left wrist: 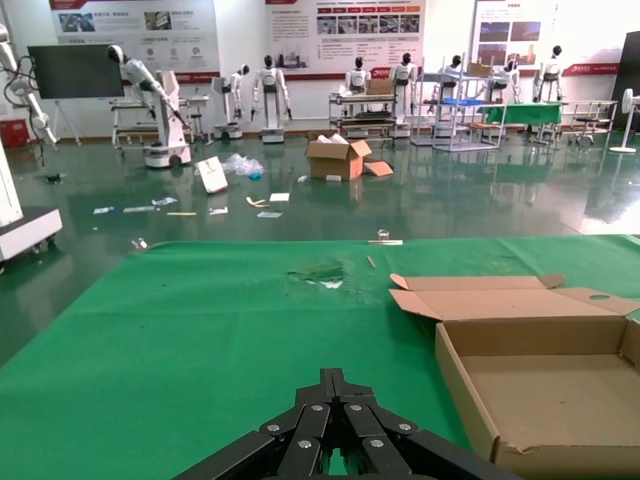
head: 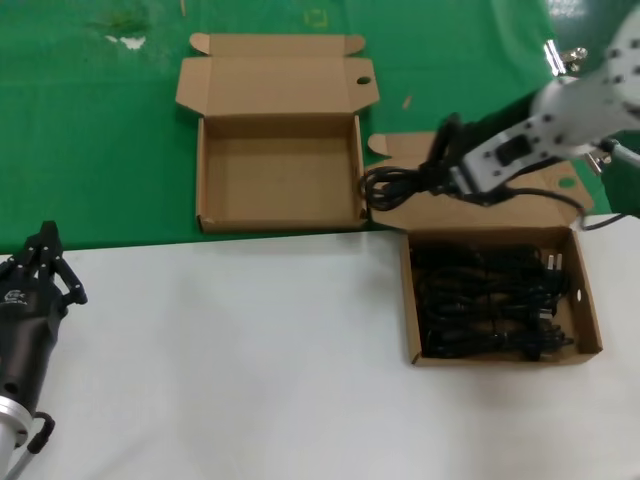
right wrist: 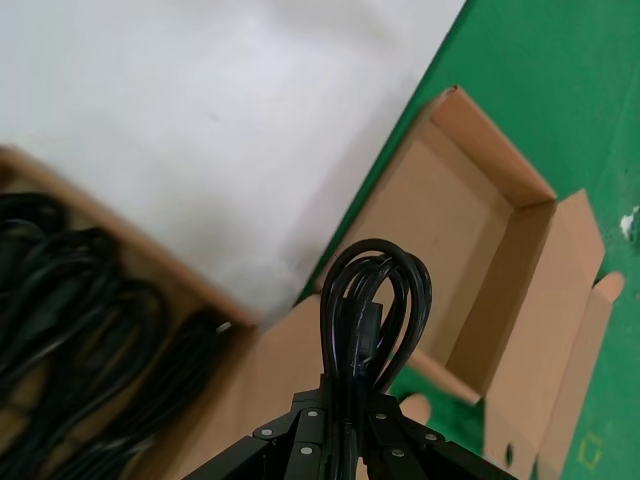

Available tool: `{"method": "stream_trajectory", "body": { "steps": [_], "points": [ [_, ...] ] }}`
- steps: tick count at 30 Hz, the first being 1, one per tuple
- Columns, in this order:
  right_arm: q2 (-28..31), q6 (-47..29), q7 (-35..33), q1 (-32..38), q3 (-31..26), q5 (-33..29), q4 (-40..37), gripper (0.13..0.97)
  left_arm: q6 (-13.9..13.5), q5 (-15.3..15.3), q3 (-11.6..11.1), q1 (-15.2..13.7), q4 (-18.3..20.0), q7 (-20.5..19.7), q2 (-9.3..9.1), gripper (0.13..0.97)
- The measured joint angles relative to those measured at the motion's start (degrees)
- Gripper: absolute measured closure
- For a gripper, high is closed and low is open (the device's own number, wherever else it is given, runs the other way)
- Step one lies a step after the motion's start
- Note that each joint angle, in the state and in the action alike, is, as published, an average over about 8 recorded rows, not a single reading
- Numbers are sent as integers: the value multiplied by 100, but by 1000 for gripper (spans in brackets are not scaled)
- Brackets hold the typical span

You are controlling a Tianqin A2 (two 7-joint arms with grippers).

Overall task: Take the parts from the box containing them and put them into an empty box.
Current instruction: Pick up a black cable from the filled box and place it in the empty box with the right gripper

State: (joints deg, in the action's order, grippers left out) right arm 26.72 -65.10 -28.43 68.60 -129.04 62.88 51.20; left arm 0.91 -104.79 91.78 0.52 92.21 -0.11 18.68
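A coiled black power cord [head: 392, 186] hangs right of centre in the head view, pinched in the right gripper [head: 440, 165] above the full box's lid [head: 480, 205]. The empty box [head: 280, 222] sits upper centre. The left gripper [head: 42, 262], fingers together, waits lower left.

Coiled black cord [head: 395, 186] between boxes

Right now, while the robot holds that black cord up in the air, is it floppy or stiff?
Probably floppy but bundled: the cord hangs in loops from the right end effector, keeping its coil shape. It looks light, since a pinch at one end lifts it all. It could swing or snag as it travels toward the empty box. The left end effector waits low at the left.
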Motion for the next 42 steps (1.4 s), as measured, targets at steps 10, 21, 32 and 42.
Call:
{"method": "stream_trajectory", "body": {
  "steps": [10,21,32,42],
  "points": [
    [-1224,867,-215,389,-377,-418,-1308,925,0,0,0,0,0,0,0,957],
    [-2487,2166,-539,1054,-1436,448,-3326,925,0,0,0,0,0,0,0,957],
    [-2663,3027,191,1043,-2767,1298,-3215,925,0,0,0,0,0,1,0,957],
    [-2671,3388,194,738,-2863,1341,-3032,925,0,-1,0,0,0,1,0,957]
  ]
}}
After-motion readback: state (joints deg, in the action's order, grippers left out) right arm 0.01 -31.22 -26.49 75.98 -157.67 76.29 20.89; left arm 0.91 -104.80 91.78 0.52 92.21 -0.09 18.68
